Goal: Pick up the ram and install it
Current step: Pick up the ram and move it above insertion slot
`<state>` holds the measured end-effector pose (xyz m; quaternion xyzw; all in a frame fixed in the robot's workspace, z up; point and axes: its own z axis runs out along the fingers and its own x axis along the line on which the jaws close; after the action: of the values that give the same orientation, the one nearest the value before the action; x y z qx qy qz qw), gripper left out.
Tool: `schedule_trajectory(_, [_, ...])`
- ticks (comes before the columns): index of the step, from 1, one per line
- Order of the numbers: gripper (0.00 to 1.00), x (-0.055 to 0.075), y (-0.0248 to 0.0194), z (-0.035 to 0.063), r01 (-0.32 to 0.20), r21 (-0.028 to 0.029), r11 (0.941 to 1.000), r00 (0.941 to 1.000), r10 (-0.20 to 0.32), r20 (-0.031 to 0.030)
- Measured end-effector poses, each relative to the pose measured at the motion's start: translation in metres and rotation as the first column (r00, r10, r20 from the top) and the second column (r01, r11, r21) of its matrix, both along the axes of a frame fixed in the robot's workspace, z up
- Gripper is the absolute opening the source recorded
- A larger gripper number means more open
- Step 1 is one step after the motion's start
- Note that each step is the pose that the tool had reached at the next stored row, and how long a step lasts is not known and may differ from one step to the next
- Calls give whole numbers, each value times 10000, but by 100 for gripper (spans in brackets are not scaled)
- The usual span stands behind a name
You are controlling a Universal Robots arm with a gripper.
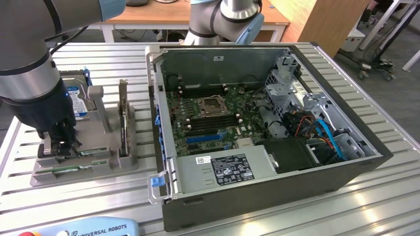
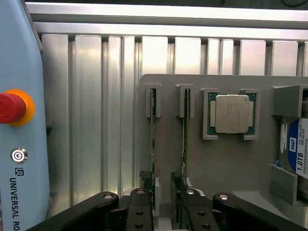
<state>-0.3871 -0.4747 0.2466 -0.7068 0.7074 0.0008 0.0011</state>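
Observation:
Two ram sticks stand on edge in slots of the grey holder [image 2: 216,163]: one ram [image 2: 152,125] and a second ram [image 2: 185,125] beside it. In the exterior view a ram [image 1: 71,168] lies low in the holder [image 1: 111,162] at the exterior view's left. My gripper [image 2: 162,185] hangs open just over the near ends of the two sticks. One fingertip [image 2: 146,179] is beside the first stick and the other is by the second. Nothing is held. In the exterior view the gripper [image 1: 64,145] is down at the holder.
A square silver processor [image 2: 232,113] and a blue-labelled hard drive [image 2: 298,154] share the holder. The open computer case [image 1: 341,162] with its motherboard [image 1: 210,110] fills the exterior view's right. A teach pendant [image 2: 19,120] with a red stop button lies beside the holder on the slatted table [image 1: 387,123].

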Motion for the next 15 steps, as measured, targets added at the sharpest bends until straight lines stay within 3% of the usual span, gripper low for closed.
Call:
schedule_trajectory(4, [29, 0, 0, -1, -4, 2, 10000, 10000, 4, 1])
schedule_trajectory(15, [29, 0, -77, 0, -3, 0, 10000, 10000, 3, 0])
